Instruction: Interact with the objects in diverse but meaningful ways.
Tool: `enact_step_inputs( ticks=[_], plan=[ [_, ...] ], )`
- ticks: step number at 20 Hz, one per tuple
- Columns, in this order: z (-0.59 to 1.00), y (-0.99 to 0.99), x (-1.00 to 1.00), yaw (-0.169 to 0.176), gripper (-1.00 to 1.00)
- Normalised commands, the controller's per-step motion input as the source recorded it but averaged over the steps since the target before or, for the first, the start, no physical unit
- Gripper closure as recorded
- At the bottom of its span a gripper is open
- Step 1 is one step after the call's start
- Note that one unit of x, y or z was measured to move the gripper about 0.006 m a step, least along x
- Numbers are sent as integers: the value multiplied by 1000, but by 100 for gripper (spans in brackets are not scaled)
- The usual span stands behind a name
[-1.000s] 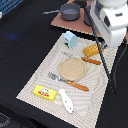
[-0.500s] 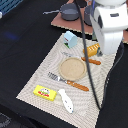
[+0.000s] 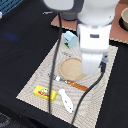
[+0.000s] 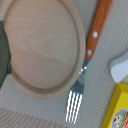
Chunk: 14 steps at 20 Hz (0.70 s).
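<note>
The tan plate (image 3: 71, 68) lies in the middle of the striped mat, and my arm's white hand (image 3: 91, 59) hangs over its edge on the exterior view's right. One of its fingers shows at the left edge of the wrist view. The orange-handled fork (image 3: 75, 84) lies just in front of the plate. In the wrist view the plate (image 4: 42, 47) and the fork (image 4: 87, 55) are close below. The yellow packet (image 3: 45, 93) and the white elongated piece (image 3: 65, 100) rest near the mat's front edge. Behind the plate stands the pale blue carton (image 3: 70, 39). The arm hides the orange block.
A striped placemat (image 3: 40, 75) covers part of the dark table (image 3: 20, 45). A brown surface (image 3: 118, 36) with a bowl (image 3: 124, 17) lies at the back on the exterior view's right. The wrist view catches corners of the packet (image 4: 117, 107) and the white piece (image 4: 120, 67).
My arm has come forward from the back toward the plate, and it now covers the orange block. The objects on the mat have not moved.
</note>
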Motion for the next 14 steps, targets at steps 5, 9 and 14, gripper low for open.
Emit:
enact_step_inputs(
  ticks=[5,9,14],
  plan=[
    [0,-644,363,-125,-100],
    [0,-526,537,-88,-100],
    [-23,-437,475,-63,-100]
  ],
)
